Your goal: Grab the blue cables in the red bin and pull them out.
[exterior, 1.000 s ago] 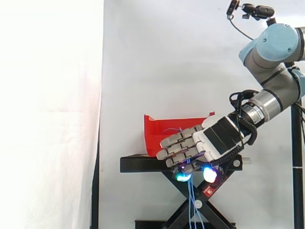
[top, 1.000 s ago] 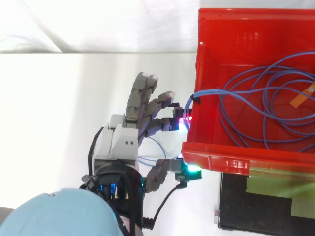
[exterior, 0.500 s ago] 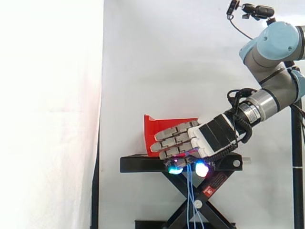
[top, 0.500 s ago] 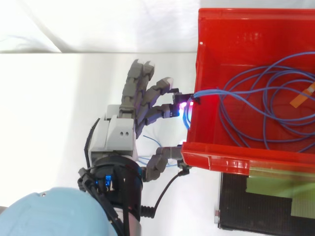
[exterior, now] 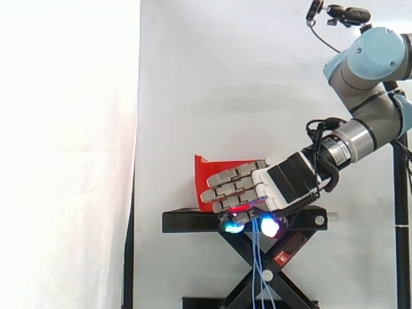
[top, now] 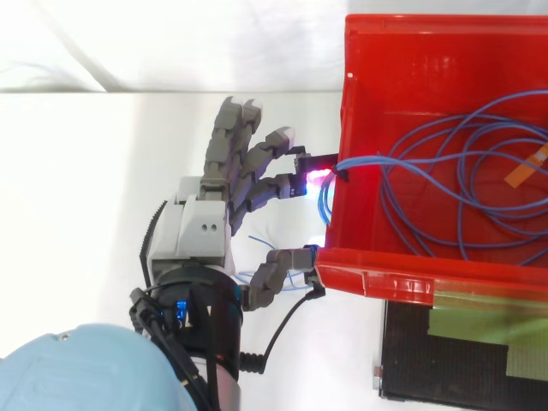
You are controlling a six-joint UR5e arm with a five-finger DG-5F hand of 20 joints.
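Hand (top: 201, 240): fingers curled, pinching blue cables (top: 364, 160) just outside the red bin (top: 402, 276) wall | Cables: a few strands over the rim, hanging below the hand; main coil inside bin | Progress: I judge grasp made, pull-out mostly left.

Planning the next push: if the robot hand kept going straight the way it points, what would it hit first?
Most likely the white surface ahead and below, past the red bin's side wall where the blue cables drape over; the robot hand sits close beside it. Depth is uncertain.
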